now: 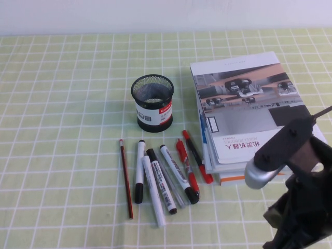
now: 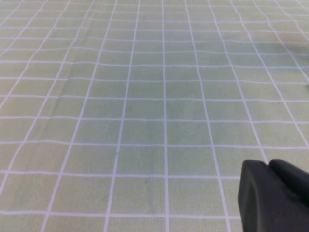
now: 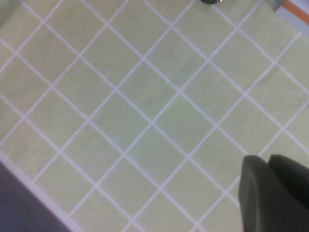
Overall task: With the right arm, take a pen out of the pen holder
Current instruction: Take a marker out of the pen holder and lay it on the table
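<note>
The black mesh pen holder [image 1: 152, 102] stands upright mid-table, and no pen shows above its rim. In front of it several pens lie side by side on the cloth: a red pencil [image 1: 126, 179], white markers [image 1: 154, 191] and red pens [image 1: 188, 166]. My right arm [image 1: 298, 202] is at the near right corner, away from the holder and the pens. In the right wrist view my right gripper [image 3: 267, 162] is shut with nothing in it, over bare green checked cloth. My left gripper [image 2: 268, 166] is also shut and empty over bare cloth; it is outside the high view.
A stack of books [image 1: 249, 114] lies to the right of the holder, just beyond my right arm. An orange book edge [image 3: 294, 9] shows in the right wrist view. The table's near edge [image 3: 29, 203] is close to the right gripper.
</note>
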